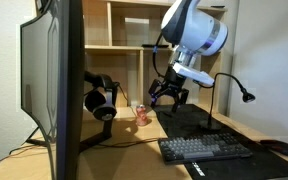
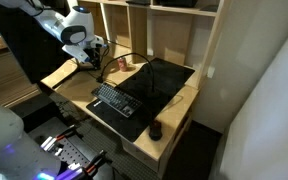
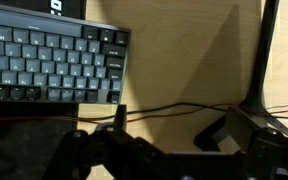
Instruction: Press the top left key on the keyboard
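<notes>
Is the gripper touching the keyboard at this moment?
No: in an exterior view the gripper hangs in the air beyond the keyboard, with a clear gap between them.

Arm reaching forward, gripper (image 1: 169, 96) angled downward, jaws open.

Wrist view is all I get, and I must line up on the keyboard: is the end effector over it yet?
Observer: No. In an exterior view the end effector hangs in the air behind the keyboard, toward the shelf.
Operator: Anything near it?
Observer: Headphones, off to its side, apart from it.
Operator: What's past the keyboard?
Observer: A mouse lies off the end farthest from the end effector.
</notes>
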`<move>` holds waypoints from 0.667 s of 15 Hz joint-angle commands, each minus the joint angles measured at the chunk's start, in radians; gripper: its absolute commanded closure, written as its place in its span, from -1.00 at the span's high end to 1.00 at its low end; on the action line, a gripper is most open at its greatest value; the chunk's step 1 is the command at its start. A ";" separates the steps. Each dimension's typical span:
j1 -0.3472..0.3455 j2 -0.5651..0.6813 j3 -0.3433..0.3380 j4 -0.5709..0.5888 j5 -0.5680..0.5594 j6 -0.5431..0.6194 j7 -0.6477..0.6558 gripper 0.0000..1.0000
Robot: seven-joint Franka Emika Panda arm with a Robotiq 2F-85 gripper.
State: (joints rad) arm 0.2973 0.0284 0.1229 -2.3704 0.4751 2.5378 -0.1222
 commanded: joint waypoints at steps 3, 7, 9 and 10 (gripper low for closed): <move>-0.049 0.101 0.027 0.053 -0.104 -0.117 0.062 1.00; -0.068 0.226 0.044 0.117 -0.059 -0.033 0.044 1.00; -0.073 0.286 0.061 0.162 -0.063 0.044 0.049 1.00; -0.071 0.312 0.064 0.183 -0.082 0.064 0.072 1.00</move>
State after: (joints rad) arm 0.2498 0.2520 0.1504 -2.2650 0.4041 2.5417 -0.0776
